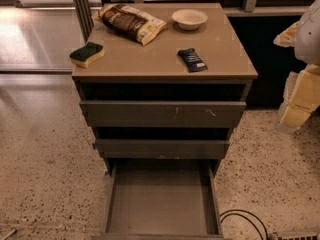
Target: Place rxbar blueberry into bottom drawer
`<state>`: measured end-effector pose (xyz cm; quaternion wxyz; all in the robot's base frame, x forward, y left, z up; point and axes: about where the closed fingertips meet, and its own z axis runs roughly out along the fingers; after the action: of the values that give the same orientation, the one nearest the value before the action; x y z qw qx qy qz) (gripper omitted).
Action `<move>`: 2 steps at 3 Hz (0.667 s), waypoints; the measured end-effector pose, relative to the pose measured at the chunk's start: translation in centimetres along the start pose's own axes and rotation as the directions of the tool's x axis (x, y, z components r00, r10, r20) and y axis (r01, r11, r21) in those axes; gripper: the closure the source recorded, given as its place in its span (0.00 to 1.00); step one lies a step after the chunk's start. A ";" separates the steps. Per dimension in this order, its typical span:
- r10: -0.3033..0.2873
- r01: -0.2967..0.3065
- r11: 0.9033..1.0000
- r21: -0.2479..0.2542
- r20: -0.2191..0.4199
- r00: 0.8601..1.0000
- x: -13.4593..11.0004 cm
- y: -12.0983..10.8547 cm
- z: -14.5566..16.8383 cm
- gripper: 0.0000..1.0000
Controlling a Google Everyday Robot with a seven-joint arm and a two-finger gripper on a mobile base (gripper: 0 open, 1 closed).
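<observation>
The small flat rxbar blueberry in its dark navy wrapper (192,59) lies on the tan top of the grey-brown cabinet desk (150,64), towards the front right and angled a little. Behind it, near the back edge, sits a shallow cream bowl (189,18), and to the left of that lies a large brown-and-white snack bag (131,22). A green-and-yellow sponge (86,54) rests at the front left corner. Below, the bottom drawer (162,199) is pulled out far towards me, its plain grey floor bare. The robot's white-and-yellow gripper (299,101) hangs at the right edge, off to the side of the desk and well apart from the bar; its grip is wide open.
</observation>
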<state>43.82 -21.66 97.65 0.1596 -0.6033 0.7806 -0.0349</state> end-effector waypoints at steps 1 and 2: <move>0.000 0.000 1.000 0.000 0.000 1.000 0.0 0.0 0.0 0.00; -0.069 0.069 0.997 -0.014 0.018 0.997 -1.4 -0.7 0.7 0.00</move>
<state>44.98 -20.45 97.44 0.1606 -0.6314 0.7581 -0.0294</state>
